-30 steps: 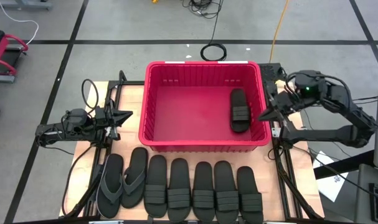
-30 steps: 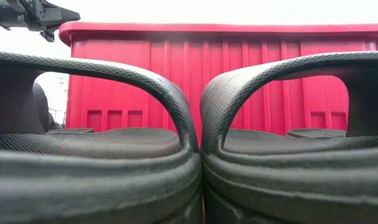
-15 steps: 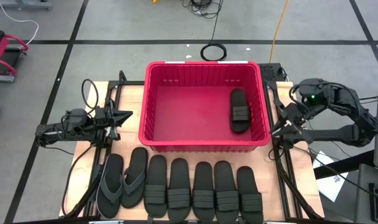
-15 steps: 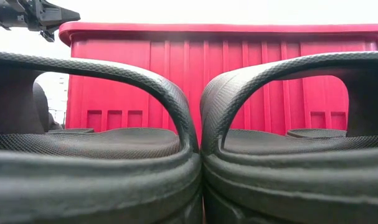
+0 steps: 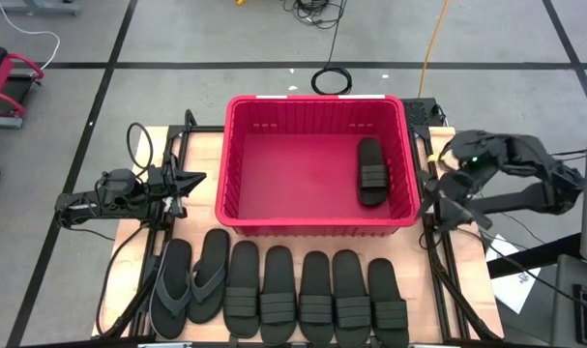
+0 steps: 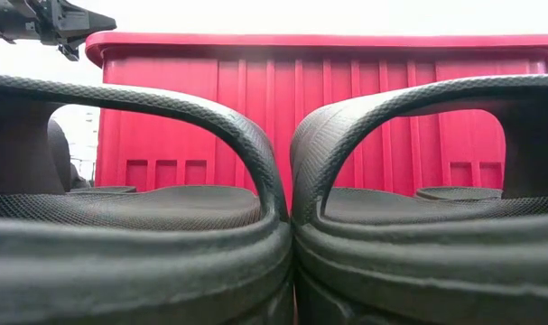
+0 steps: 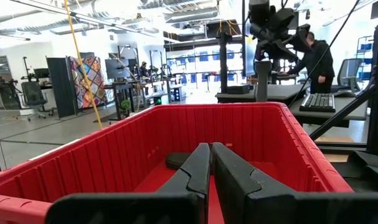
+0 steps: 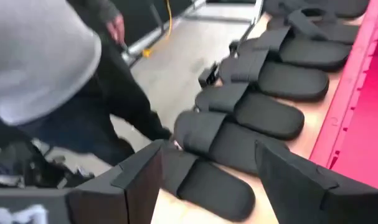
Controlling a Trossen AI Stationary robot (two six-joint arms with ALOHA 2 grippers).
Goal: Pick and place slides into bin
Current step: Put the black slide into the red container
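Beside the bin [image 5: 237, 155], the right pincer [image 5: 446, 198] gapes empty, the left pincer [image 5: 189, 181] pressed together.

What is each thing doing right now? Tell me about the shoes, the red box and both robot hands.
bin: upright, one sandal inside.
slide in bin: lying flat.
row of seven slides: flat on the table.
left gripper: shut, empty.
right gripper: open, empty, facing the row.
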